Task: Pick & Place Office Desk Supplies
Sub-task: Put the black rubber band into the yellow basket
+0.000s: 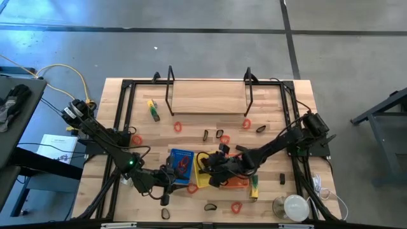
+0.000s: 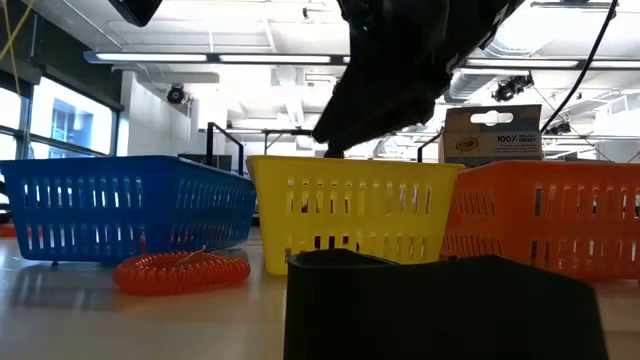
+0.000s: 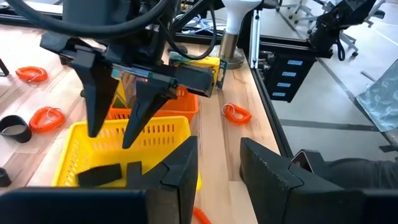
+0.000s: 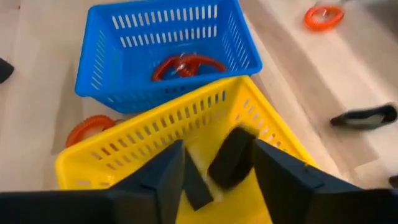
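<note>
My right gripper (image 4: 217, 155) stands open above the yellow tray (image 4: 124, 158), fingers pointing down into it. Two black pieces (image 4: 230, 158) lie on the tray's floor below the fingers; the left wrist view shows them too (image 3: 102, 174). The blue tray (image 4: 106, 50) beside it holds red loops (image 4: 186, 64). My left gripper (image 3: 217, 149) hovers open with nothing between its fingers, at the near side of the yellow tray (image 1: 203, 173). More red loops (image 3: 46, 116) and black loops (image 3: 13, 126) lie loose on the table.
An orange tray (image 2: 550, 215) stands right of the yellow one. A black wire stand (image 1: 210, 95) is at the far edge and a round white object (image 1: 296, 207) at the near right. Yellow-green Crayola boxes and small black clips (image 1: 219, 135) lie scattered.
</note>
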